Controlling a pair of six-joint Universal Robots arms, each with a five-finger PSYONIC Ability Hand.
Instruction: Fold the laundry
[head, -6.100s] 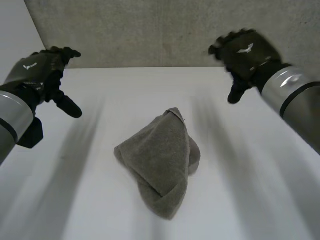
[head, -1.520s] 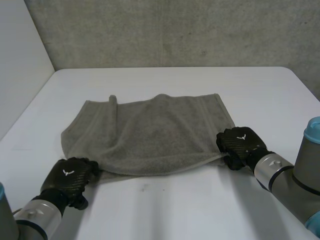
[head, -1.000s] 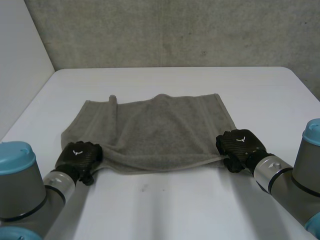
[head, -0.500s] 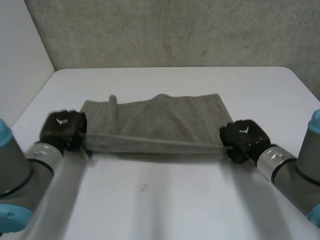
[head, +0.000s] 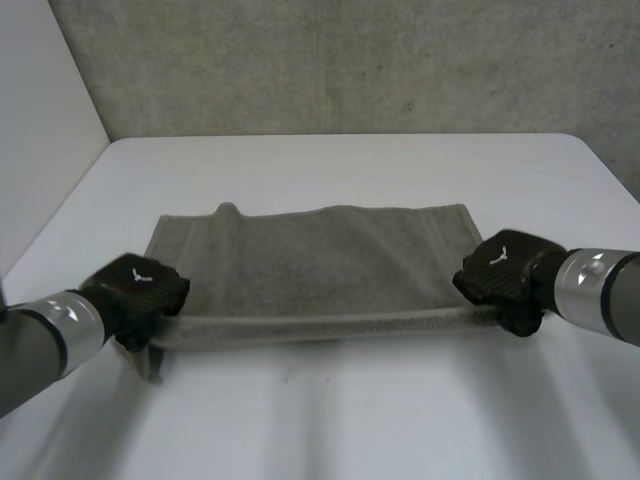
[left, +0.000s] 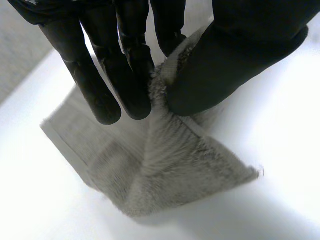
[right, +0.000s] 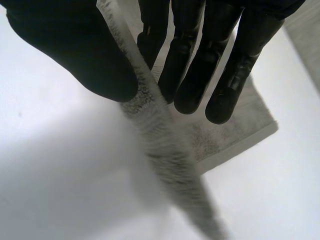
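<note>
Fingers (left: 131, 75) of the left hand (head: 135, 290) pinch a near corner of the grey towel (head: 320, 262) against the thumb (left: 235, 60), with a loose flap of cloth hanging below them. The right hand (head: 505, 268) does the same at the other near corner, its fingers (right: 187, 80) and thumb closed on the hem. Between the two grips the near hem runs as a taut raised band. A second and a half ago the near hem was already held raised with both hands at those corners. Since then the towel has been pulled nearer, and the hands have spread apart. Beyond the fingertips, the rest of the towel rests on the white desk (head: 350, 420), its far edge near-straight. The towel looks to be still being spread out; it probably needs lifting whole off the desk next.
</note>
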